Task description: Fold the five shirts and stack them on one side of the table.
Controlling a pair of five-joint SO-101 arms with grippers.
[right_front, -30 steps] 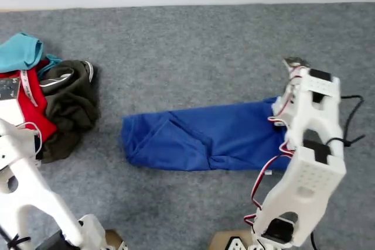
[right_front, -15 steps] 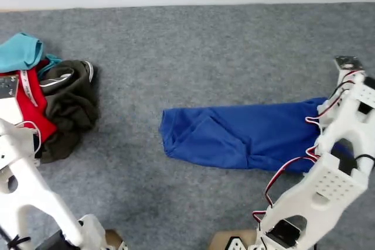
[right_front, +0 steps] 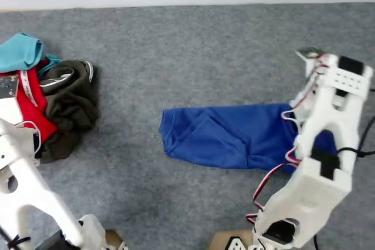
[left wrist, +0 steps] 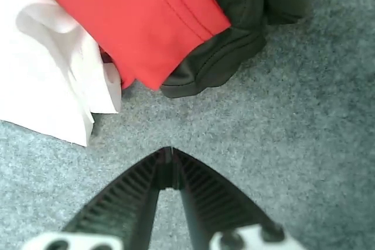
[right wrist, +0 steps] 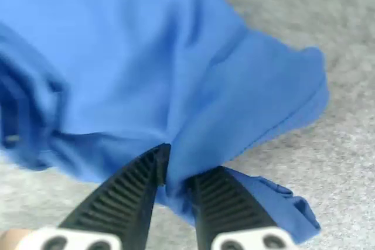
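A blue shirt (right_front: 231,136) lies roughly folded lengthwise on the grey carpet, right of centre. The right arm (right_front: 328,121) stands over its right end. My right gripper (right wrist: 179,170) is shut on a bunched fold of the blue shirt (right wrist: 146,68) near its edge. At the far left lies a pile with a teal shirt (right_front: 21,51), a red shirt (right_front: 34,102) and a dark olive shirt (right_front: 71,100). My left gripper (left wrist: 171,155) is shut with nothing in it, just off the pile, close to the red shirt (left wrist: 135,21), a white shirt (left wrist: 44,86) and the olive shirt (left wrist: 234,39).
Grey carpet (right_front: 193,45) covers the whole table. A pale wall runs along the far edge. The left arm (right_front: 23,185) rises from the near left corner, beside the pile. Bare carpet stretches between the pile and the blue shirt.
The blue shirt was dragged to the right by my right gripper, then stayed put. The right arm has since swung back leftward over the shirt's right end. The left arm has not moved.
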